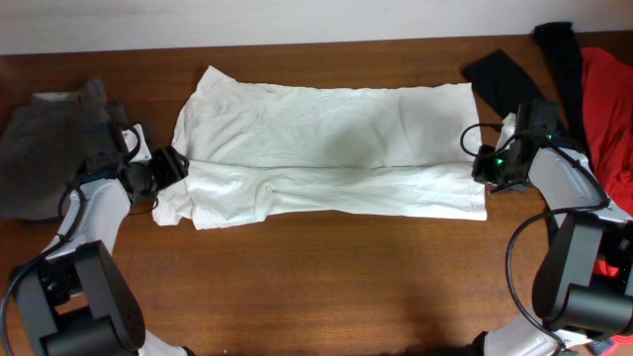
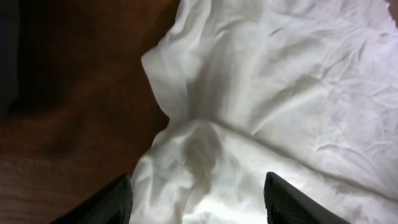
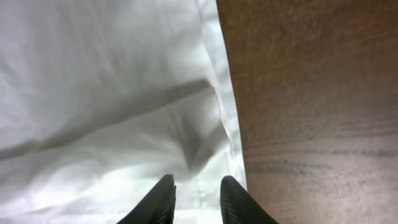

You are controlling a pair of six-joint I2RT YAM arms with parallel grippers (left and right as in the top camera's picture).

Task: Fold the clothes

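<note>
Scanning from the left: a grey heap of cloth (image 1: 45, 138) sits at the far left of the worktop (image 1: 326, 272), out of the job for now. Just inboard of it my left fingers (image 1: 173, 165) hang at the left end of the white T-shirt (image 1: 326, 138), spread wide with nothing between them. On the wrist view the shirt's bunched end lies straight ahead and below, between the two tips. The shirt runs long-ways, left to right, across the middle of the worktop and looks doubled along that length, with a crease line through its middle. Over at its right end my right fingers (image 1: 483, 163) sit above the shirt's edge, parted only narrowly, and I see no cloth pinched in the gap; the edge runs away from them beside bare wood. Beyond, the black garment (image 1: 499, 74) and the orange-red garment (image 1: 603, 94) lie in the far right corner. So each arm stands at its own end of the long axis, neither nearer than the other. I judge the next fold carries one end over toward the other, and both ends want a fresh pinch first.
</note>
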